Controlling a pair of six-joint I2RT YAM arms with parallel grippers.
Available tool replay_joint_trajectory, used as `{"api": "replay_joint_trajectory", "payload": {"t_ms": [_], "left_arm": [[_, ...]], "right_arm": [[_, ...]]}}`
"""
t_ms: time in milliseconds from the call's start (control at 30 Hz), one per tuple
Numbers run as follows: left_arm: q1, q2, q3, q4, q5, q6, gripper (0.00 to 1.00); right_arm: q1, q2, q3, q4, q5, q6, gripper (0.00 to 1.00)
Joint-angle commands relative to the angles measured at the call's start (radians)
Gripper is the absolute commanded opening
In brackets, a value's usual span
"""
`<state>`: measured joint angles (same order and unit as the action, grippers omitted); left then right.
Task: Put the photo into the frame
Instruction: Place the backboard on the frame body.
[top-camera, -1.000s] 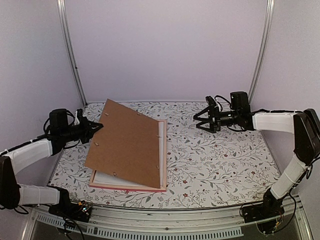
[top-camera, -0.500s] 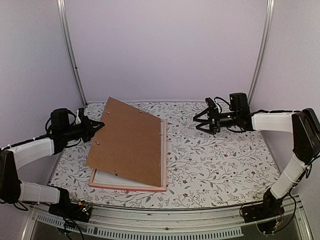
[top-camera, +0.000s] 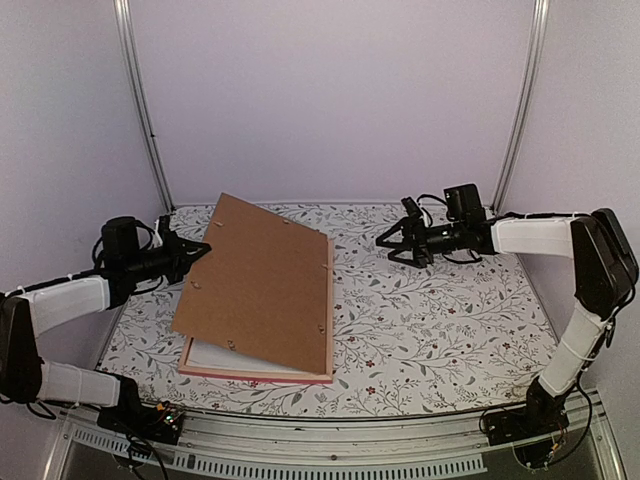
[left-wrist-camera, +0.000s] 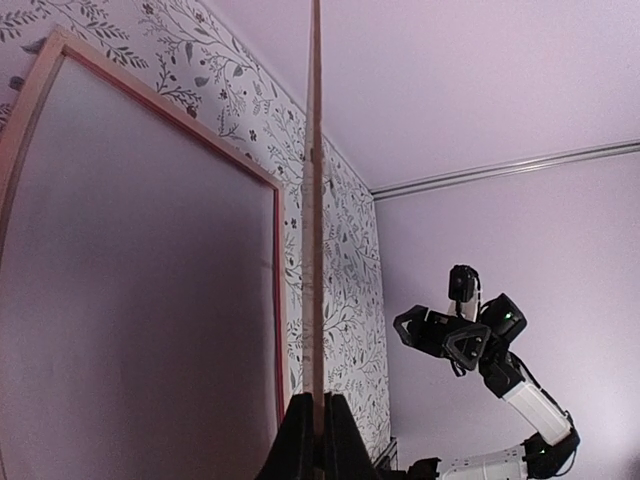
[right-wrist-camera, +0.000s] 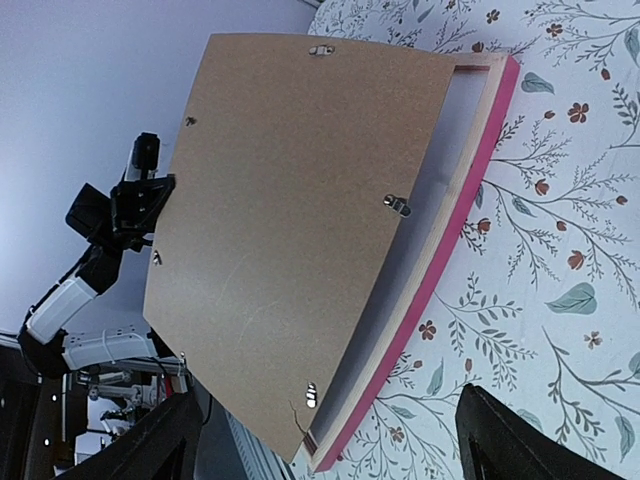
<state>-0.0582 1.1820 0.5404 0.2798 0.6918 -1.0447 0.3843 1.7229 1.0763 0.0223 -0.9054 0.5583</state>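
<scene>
My left gripper (top-camera: 200, 250) is shut on the left edge of the brown backing board (top-camera: 258, 290). It holds the board tilted, its left side raised over the pink frame (top-camera: 331, 300) lying flat on the table. In the left wrist view the board (left-wrist-camera: 315, 200) runs edge-on from the closed jaws of the left gripper (left-wrist-camera: 318, 430), with the frame rail (left-wrist-camera: 278, 300) beside it. My right gripper (top-camera: 392, 245) hangs open above the table right of the frame, holding nothing. Its wrist view looks at the board (right-wrist-camera: 300, 220) and frame (right-wrist-camera: 440, 270). The photo is hidden.
A pale white sheet (top-camera: 215, 358) shows inside the frame under the board's near edge. The floral tablecloth (top-camera: 440, 320) stretches right of the frame. Metal posts (top-camera: 140, 100) and lilac walls close in the back and sides.
My right gripper has moved left toward the frame and opened slightly wider. The board has shifted slightly in my left gripper, which stays shut on it.
</scene>
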Motion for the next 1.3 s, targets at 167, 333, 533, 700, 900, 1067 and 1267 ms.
{"api": "replay_joint_trajectory", "payload": {"t_ms": [167, 333, 533, 700, 900, 1067, 1267], "left_arm": [[-0.008, -0.005, -0.003, 0.104, 0.035, -0.021, 0.00], [-0.014, -0.001, -0.004, 0.108, 0.034, -0.024, 0.00], [-0.025, 0.001, -0.010, 0.113, 0.032, -0.025, 0.00], [-0.034, -0.001, -0.013, 0.117, 0.028, -0.028, 0.00], [-0.044, -0.002, -0.016, 0.120, 0.024, -0.030, 0.00], [-0.046, -0.001, -0.019, 0.123, 0.020, -0.029, 0.00], [-0.048, 0.009, -0.016, 0.130, 0.016, -0.028, 0.00]], "right_arm": [[0.134, 0.207, 0.280, -0.199, 0.158, -0.180, 0.95], [0.188, 0.334, 0.421, -0.255, 0.186, -0.221, 0.95], [0.235, 0.437, 0.541, -0.306, 0.227, -0.254, 0.95], [0.256, 0.490, 0.606, -0.343, 0.292, -0.268, 0.95], [0.276, 0.538, 0.675, -0.388, 0.359, -0.288, 0.95], [0.291, 0.552, 0.692, -0.398, 0.368, -0.290, 0.95], [0.314, 0.536, 0.692, -0.434, 0.427, -0.290, 0.94]]}}
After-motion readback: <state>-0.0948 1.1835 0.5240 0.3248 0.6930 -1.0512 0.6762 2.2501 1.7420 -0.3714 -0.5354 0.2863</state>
